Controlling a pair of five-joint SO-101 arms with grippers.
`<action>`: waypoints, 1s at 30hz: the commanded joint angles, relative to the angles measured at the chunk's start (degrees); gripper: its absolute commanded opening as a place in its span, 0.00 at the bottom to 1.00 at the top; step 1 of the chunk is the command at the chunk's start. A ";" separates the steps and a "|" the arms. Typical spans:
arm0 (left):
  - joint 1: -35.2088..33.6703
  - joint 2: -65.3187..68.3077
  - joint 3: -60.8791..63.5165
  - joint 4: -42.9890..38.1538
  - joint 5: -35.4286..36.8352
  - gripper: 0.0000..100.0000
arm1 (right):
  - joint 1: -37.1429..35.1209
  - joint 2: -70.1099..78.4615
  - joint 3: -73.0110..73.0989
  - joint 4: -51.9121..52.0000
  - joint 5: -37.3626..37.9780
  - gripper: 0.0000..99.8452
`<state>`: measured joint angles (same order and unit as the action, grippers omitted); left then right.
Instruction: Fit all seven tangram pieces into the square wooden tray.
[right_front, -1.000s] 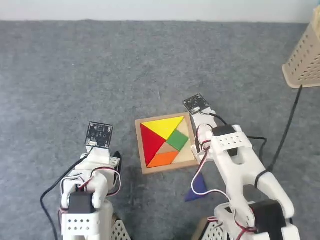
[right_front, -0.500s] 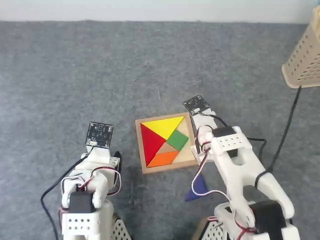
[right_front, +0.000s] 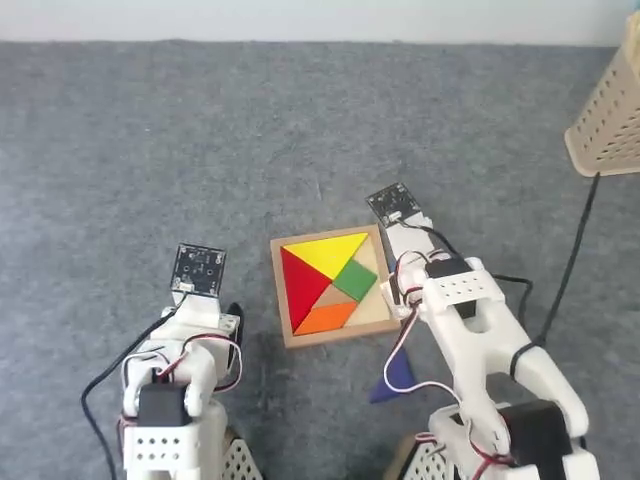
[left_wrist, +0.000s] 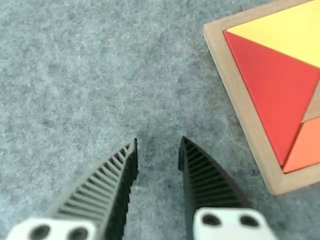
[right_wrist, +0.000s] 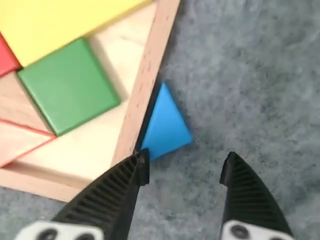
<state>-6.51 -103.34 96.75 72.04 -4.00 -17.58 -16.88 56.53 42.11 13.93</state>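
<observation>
The square wooden tray (right_front: 279, 297) lies between the two arms. It holds a yellow triangle (right_front: 325, 254), a red triangle (right_front: 298, 285), a green square (right_front: 355, 279) and an orange parallelogram (right_front: 325, 318). A light blue triangle (right_wrist: 167, 125) lies on the carpet against the outside of the tray's rim (right_wrist: 150, 85), beside the green square (right_wrist: 67, 92). My right gripper (right_wrist: 186, 162) is open just above the carpet, close to the blue triangle, with nothing held. My left gripper (left_wrist: 159, 144) is open over bare carpet beside the tray's rim (left_wrist: 240, 110). A dark blue piece (right_front: 398, 375) rests on the carpet near the right arm's base.
A beige perforated basket (right_front: 610, 110) stands at the far right edge, with a black cable (right_front: 575, 260) running down from it. Grey carpet stretches wide behind and to the left of the tray.
The right arm has edged slightly toward the far side. The left arm and the pieces in the tray have not moved.
</observation>
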 joint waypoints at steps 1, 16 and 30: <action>0.00 -0.88 -0.22 0.26 0.44 0.13 | -0.66 -1.19 -0.18 -0.75 -0.62 0.24; 0.00 -0.88 -0.22 0.26 0.44 0.13 | -1.10 -2.86 -0.09 -5.32 -4.75 0.24; 0.00 -0.88 -0.22 0.26 0.44 0.13 | 0.48 5.41 -3.78 -2.33 -4.13 0.15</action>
<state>-6.51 -103.34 96.75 72.04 -4.00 -18.55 -11.60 55.21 38.77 9.36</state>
